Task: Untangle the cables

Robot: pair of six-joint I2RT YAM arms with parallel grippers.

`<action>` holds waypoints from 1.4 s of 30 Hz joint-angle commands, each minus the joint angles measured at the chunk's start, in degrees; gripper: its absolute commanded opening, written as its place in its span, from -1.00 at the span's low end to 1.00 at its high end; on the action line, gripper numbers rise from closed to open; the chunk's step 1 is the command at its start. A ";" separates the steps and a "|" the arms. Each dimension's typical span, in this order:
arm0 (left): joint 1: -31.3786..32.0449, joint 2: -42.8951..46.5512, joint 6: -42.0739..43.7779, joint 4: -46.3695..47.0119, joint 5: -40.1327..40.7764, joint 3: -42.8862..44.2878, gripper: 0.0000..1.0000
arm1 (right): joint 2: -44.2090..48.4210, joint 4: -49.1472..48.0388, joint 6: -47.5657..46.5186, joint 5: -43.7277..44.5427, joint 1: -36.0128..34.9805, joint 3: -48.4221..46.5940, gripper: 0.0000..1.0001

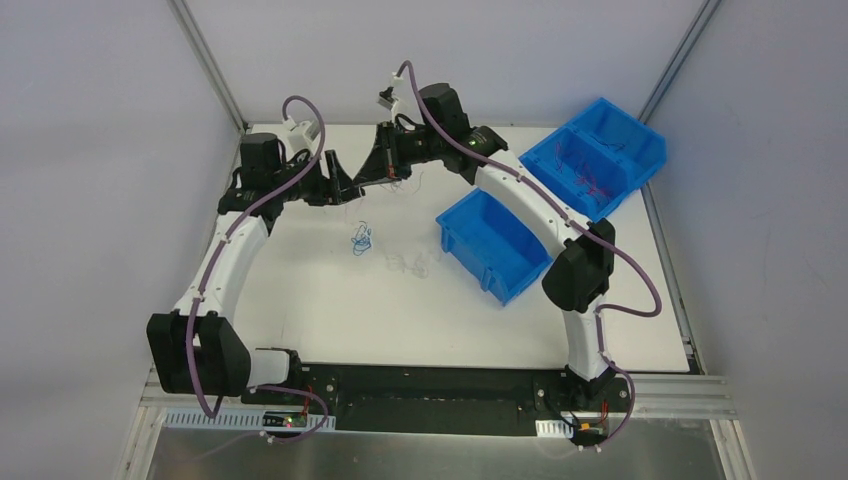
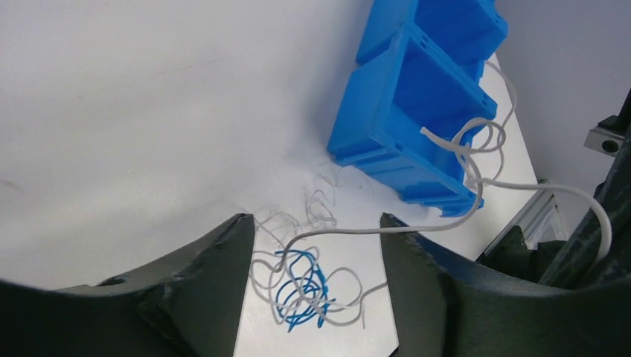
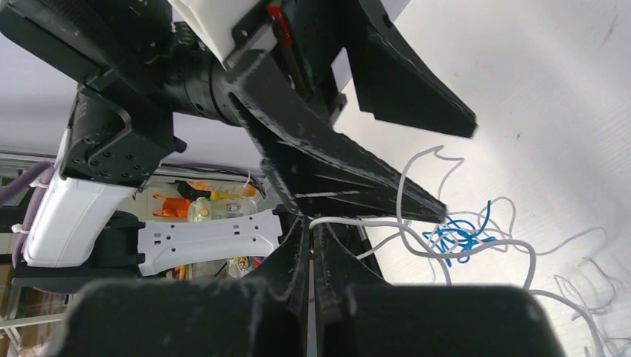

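A small blue wire tangle (image 1: 361, 240) lies on the white table, with faint white wires (image 1: 410, 263) just right of it. My right gripper (image 3: 311, 227) is shut on the end of a thin white wire (image 3: 417, 242), which loops away in front of the blue tangle (image 3: 457, 236). My left gripper (image 2: 316, 223) is open. In its view the blue tangle (image 2: 301, 286) and white loops (image 2: 260, 275) show between its fingers (image 2: 216, 282), and the white wire crosses the gap. In the top view both grippers, left (image 1: 345, 190) and right (image 1: 372, 170), are close together above the table's far middle.
A blue bin (image 1: 493, 243) stands right of the wires. A divided blue bin (image 1: 592, 155) with thin red wires (image 1: 590, 182) sits at the back right. The nearer bin also shows in the left wrist view (image 2: 402, 111). Metal frame posts stand at the far corners.
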State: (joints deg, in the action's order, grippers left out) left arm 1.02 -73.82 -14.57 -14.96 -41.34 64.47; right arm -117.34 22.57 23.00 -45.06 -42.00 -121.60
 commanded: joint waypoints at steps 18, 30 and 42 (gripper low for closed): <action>-12.73 -17.14 -20.11 -0.98 19.95 -11.85 -1.00 | 18.74 -1.51 4.84 5.77 9.15 -12.77 -1.00; -15.52 -19.87 -15.80 -4.58 14.89 -9.39 -1.00 | 24.59 -5.94 10.15 4.30 19.92 -11.70 -1.00; -10.59 -5.97 -16.28 -2.97 -0.51 -0.70 0.58 | 27.33 -4.41 9.37 4.70 18.98 -2.96 -1.00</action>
State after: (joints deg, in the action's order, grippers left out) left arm -13.67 -83.05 -30.44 -18.52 -36.53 59.48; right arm -92.79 16.40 34.48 -40.77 -22.65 -124.79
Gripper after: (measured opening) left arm 0.719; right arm 0.009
